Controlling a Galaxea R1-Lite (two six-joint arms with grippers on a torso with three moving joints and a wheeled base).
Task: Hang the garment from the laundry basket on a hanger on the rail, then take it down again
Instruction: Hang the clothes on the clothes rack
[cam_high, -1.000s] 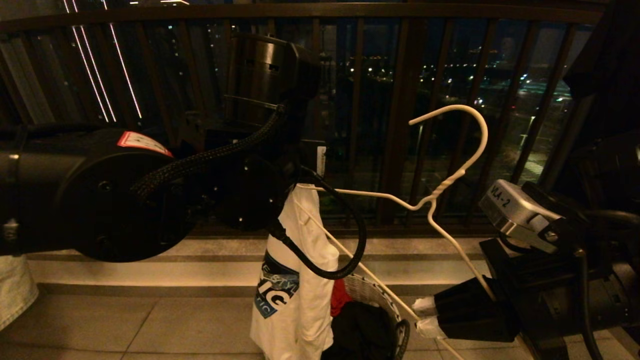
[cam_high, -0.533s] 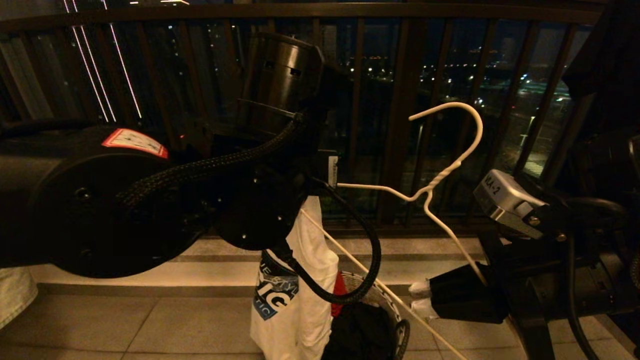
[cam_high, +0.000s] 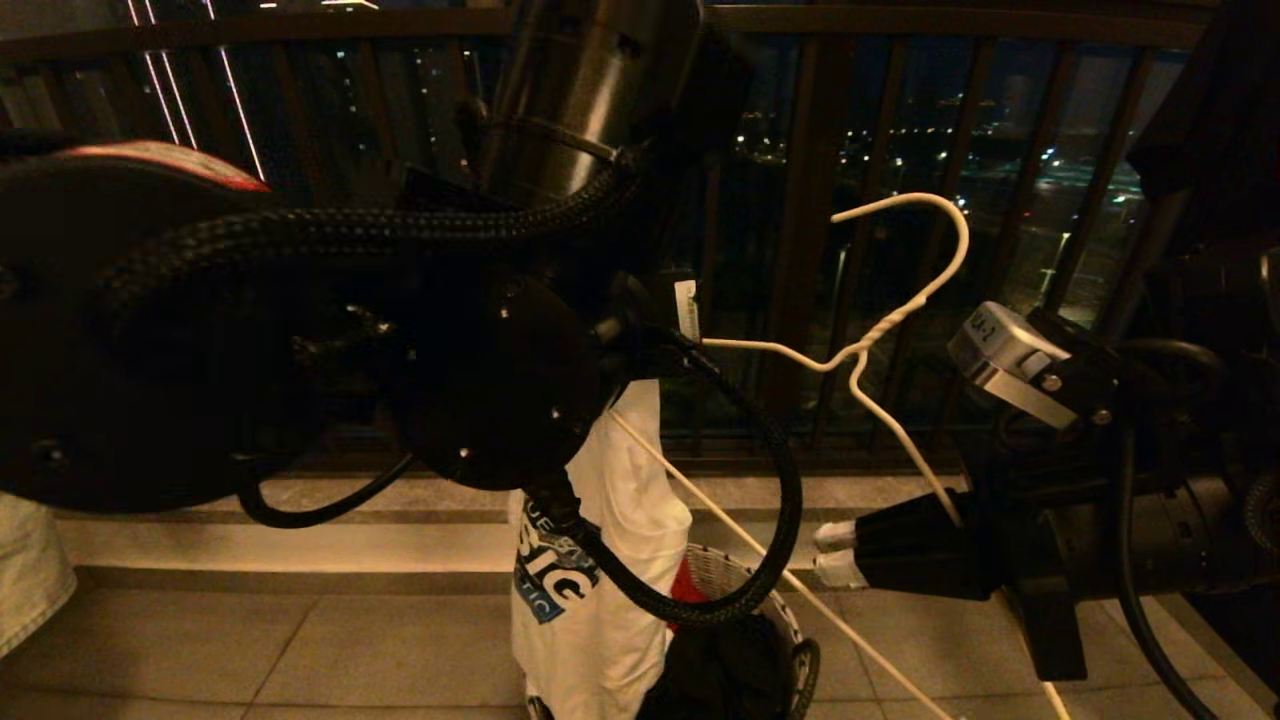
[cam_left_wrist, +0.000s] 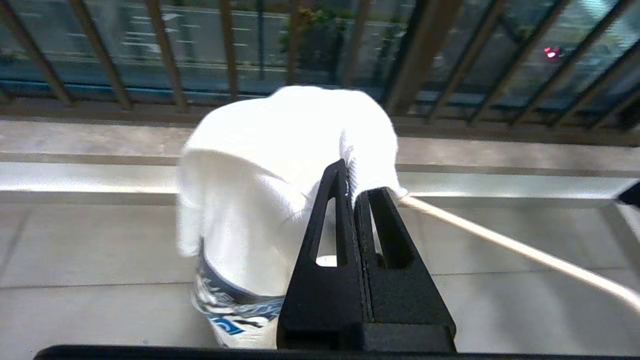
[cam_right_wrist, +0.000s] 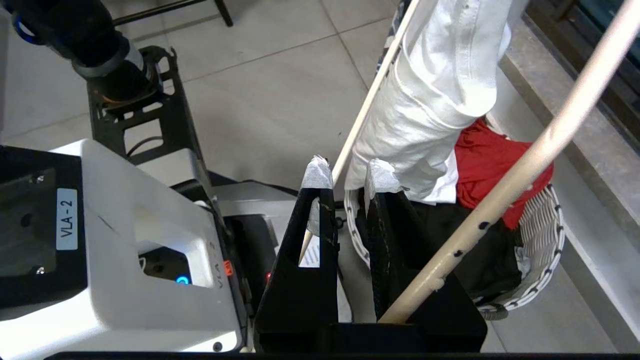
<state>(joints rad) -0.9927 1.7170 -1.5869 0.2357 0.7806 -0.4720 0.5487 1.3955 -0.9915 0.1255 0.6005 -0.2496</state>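
The white garment with its dark blue print hangs bunched in the air over the laundry basket. My left gripper is shut on the garment's top fold; in the head view my left wrist hides it. The white wire hanger stands tilted with its hook up, one end reaching the pinched cloth. My right gripper, with white-taped fingertips, is shut on the hanger's other arm. From the right wrist the garment hangs just beyond my right gripper. The rail is out of view.
A dark brown railing of vertical bars stands behind a stone ledge. A red cloth and a black cloth lie in the basket. My own base is close behind. A pale cloth hangs at the left edge.
My left arm has shifted and turned a little with the garment still pinched. My right gripper has moved with the hanger, whose neck and hook have shifted a little.
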